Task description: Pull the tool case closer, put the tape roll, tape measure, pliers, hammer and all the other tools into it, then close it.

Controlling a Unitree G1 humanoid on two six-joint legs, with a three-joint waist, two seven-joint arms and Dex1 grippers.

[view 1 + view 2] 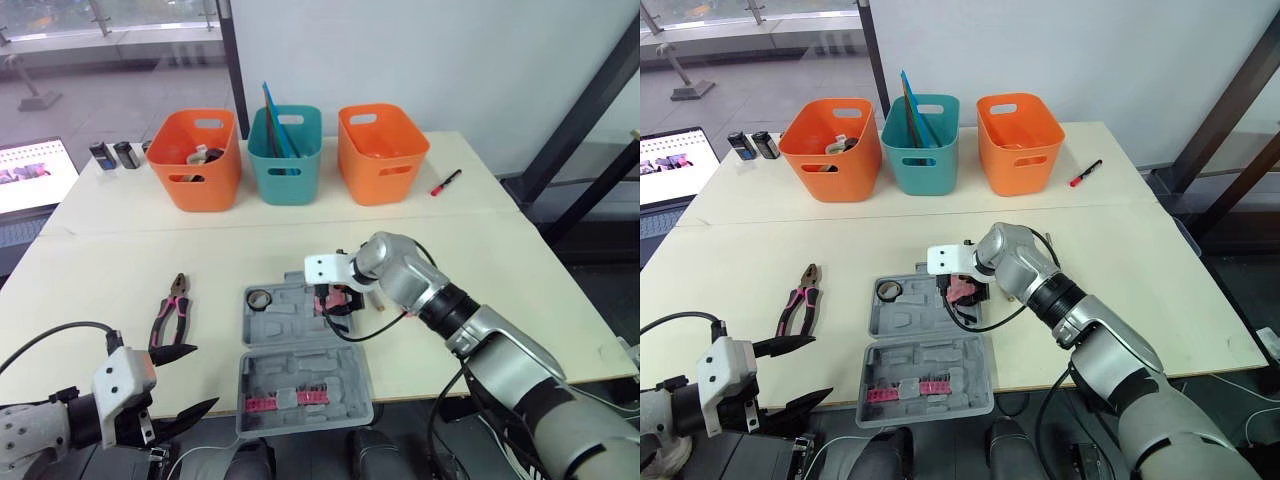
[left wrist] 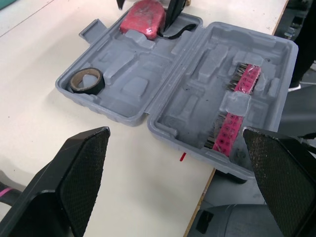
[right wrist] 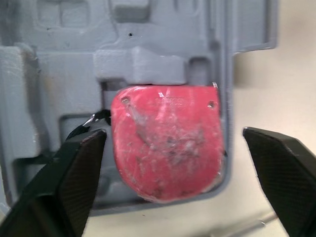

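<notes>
- Left eye view: grey tool case (image 1: pixel 300 345) lies open flat on the pale table (image 1: pixel 100 280). Its nearer half reaches the table's front edge.
- Tape roll (image 1: pixel 259 298), black, sits in the case's farther half, in the left corner pocket.
- Tape measure (image 3: pixel 165 143), red, rests in the right corner pocket of the same half.
- Right gripper (image 3: pixel 173 133) hangs directly over the tape measure. Its fingers are spread wide to either side and grip nothing.
- Left gripper (image 1: pixel 195 380) hovers just left of the case's nearer half, fingers apart and empty.
- Pliers (image 1: pixel 172 312), pink-handled, lie on the table left of the case, clear of it.
- Pink bit strip (image 1: pixel 288 400) sits in the case's nearer half.
- Beyond the case stand three bins in a row: orange (image 1: pixel 195 160), teal (image 1: pixel 285 155), orange (image 1: pixel 382 152).
- Red marker (image 1: pixel 446 182) lies beyond the case, to its right.
</notes>
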